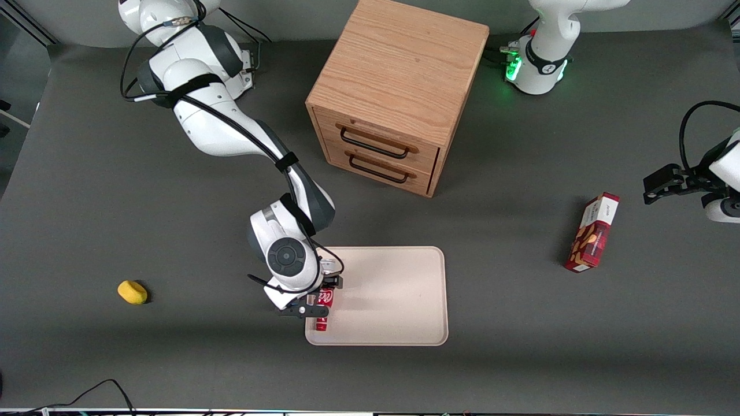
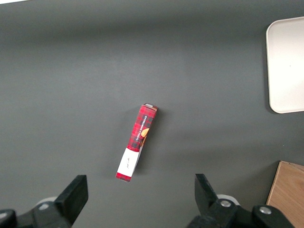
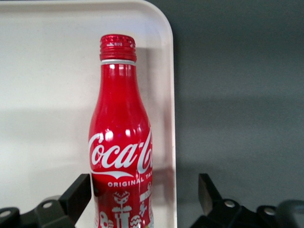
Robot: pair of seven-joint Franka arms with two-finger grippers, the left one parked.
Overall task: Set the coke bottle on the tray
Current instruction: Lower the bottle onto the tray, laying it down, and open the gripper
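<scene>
Bottle point(image 3: 121, 142) lying on tray point(image 1: 399, 300).
Red, white script logo, red cap; open gripper point(image 3: 145, 199) straddles its base.

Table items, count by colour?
Red: 2, coke bottle lying on the tray between the open gripper fingers, snack box
Beige: 1, tray
Yellow: 1, small object
Wood: 1, drawer cabinet
Total: 5
</scene>
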